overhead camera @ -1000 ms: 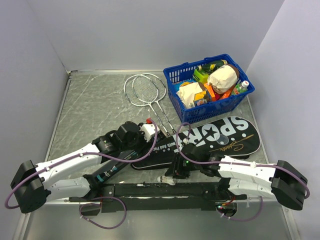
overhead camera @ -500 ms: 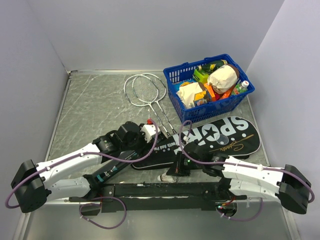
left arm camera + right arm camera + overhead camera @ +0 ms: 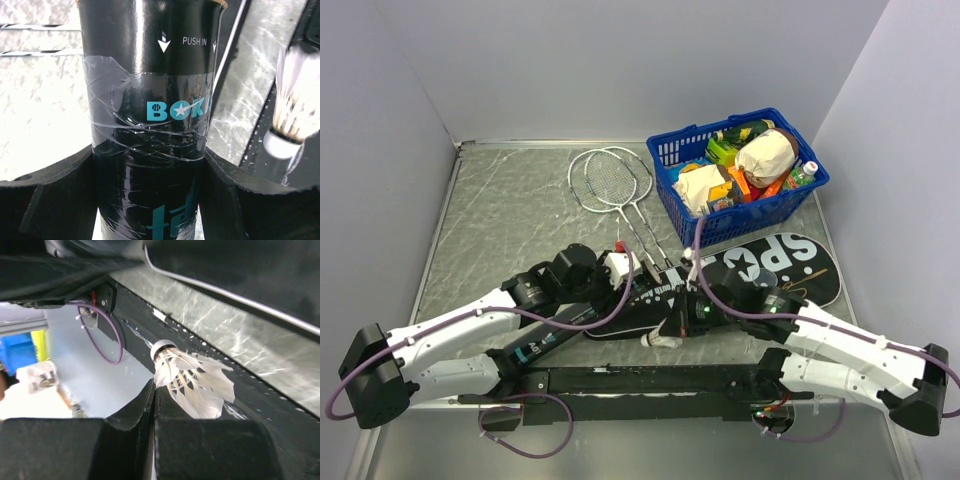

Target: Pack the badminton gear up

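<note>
My left gripper (image 3: 638,288) is shut on the long dark tube (image 3: 150,115), whose end marked "PUSH IN" points away from the wrist. In the top view the tube (image 3: 545,340) slants across the near table. My right gripper (image 3: 154,390) is shut on the white feather shuttlecock (image 3: 192,380), pinching a feather at its fingertips, cork end away. The top view shows this shuttlecock (image 3: 658,342) just right of the tube's end, and it also appears in the left wrist view (image 3: 292,115). The black "SPORT" bag (image 3: 770,270) lies partly under the right arm. Two rackets (image 3: 610,180) lie farther back.
A blue basket (image 3: 685,150) full of groceries stands at the back right, touching the bag's far side. A black rail (image 3: 650,382) runs along the near edge between the arm bases. Grey walls close in the table on three sides.
The right gripper closed on the shuttlecock and carried it almost straight up. The left arm with the tube barely moved.
</note>
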You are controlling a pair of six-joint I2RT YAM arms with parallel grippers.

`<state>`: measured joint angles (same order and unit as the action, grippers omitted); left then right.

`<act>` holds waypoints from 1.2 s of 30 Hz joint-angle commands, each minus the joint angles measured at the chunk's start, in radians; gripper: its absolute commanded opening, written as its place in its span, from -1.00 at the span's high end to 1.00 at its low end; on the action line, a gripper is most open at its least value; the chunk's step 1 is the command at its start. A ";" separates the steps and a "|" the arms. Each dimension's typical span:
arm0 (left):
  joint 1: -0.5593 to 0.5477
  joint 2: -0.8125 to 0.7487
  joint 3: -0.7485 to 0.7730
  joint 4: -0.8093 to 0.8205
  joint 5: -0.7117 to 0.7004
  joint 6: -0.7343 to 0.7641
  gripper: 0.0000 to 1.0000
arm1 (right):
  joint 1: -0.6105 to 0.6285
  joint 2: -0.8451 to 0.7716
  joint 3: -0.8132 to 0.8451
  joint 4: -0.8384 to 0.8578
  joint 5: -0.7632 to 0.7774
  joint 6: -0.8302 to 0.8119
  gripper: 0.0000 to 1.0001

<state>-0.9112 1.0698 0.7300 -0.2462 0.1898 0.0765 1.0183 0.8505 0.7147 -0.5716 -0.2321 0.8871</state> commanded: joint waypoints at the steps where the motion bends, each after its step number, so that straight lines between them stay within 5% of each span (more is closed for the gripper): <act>1: -0.011 -0.036 0.022 0.048 0.079 0.028 0.98 | -0.017 -0.021 0.158 -0.241 0.132 -0.161 1.00; 11: -0.051 -0.076 -0.007 0.061 0.167 0.074 0.98 | -0.032 0.013 0.462 -0.516 0.396 -0.275 1.00; 36: -0.069 -0.108 -0.024 0.084 0.295 0.089 0.98 | -0.034 0.033 0.473 -0.283 0.183 -0.297 1.00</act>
<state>-0.9752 0.9874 0.7067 -0.2291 0.4377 0.1459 0.9882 0.8772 1.2118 -0.9436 0.0120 0.5865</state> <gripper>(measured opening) 0.684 0.008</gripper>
